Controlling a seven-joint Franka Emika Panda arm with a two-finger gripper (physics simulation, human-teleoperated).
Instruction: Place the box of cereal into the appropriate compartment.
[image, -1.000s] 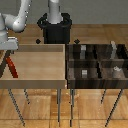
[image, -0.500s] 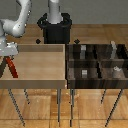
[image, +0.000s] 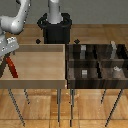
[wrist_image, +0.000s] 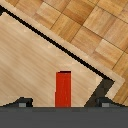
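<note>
The box of cereal (image: 11, 68) is a narrow red slab lying near the left wall of the light wooden tray (image: 42, 67), at the exterior view's left. My gripper (image: 8, 54) hangs just above it. In the wrist view the box of cereal (wrist_image: 62, 89) lies in line between the two fingertips (wrist_image: 22, 103), which stand wide apart with free gaps on both sides, so my gripper (wrist_image: 64, 103) is open. The compartment (image: 106, 53) with the tall light-grey block (image: 114, 49) is the far right section of the dark bin.
The dark four-part bin (image: 69, 70) stands right of the tray on thin metal legs. Small grey blocks (image: 85, 73) sit in its near sections. The robot's black base (image: 56, 27) is behind the tray. The tray's rim (wrist_image: 75, 55) and the wooden floor lie close beyond the box.
The gripper has turned above the red box. The box lies where it was.
</note>
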